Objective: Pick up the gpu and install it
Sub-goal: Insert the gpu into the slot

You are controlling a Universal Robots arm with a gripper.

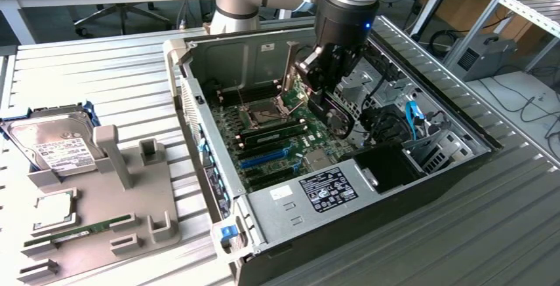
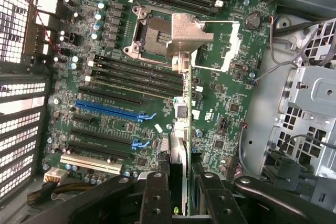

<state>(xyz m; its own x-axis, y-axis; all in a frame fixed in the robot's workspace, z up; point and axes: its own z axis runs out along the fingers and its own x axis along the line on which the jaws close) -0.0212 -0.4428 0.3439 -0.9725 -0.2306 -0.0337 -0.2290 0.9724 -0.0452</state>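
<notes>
Exterior view catches the hard drive (image 1: 54, 145) outside the case (image 1: 278, 215); gripper (image 2: 181, 195) half-spread, pinching the gpu (image 2: 180, 124) (edge-on over the motherboard (image 2: 231, 108)).

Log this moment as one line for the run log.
gripper: jaws shut on gpu | position: inside open case, above motherboard | blue slot: empty | gpu: not yet installed

Green motherboard (image 2: 226, 103), blue expansion slot (image 2: 107, 109), black gpu (image 1: 340, 121), grey ribbed table (image 1: 105, 82)
</notes>
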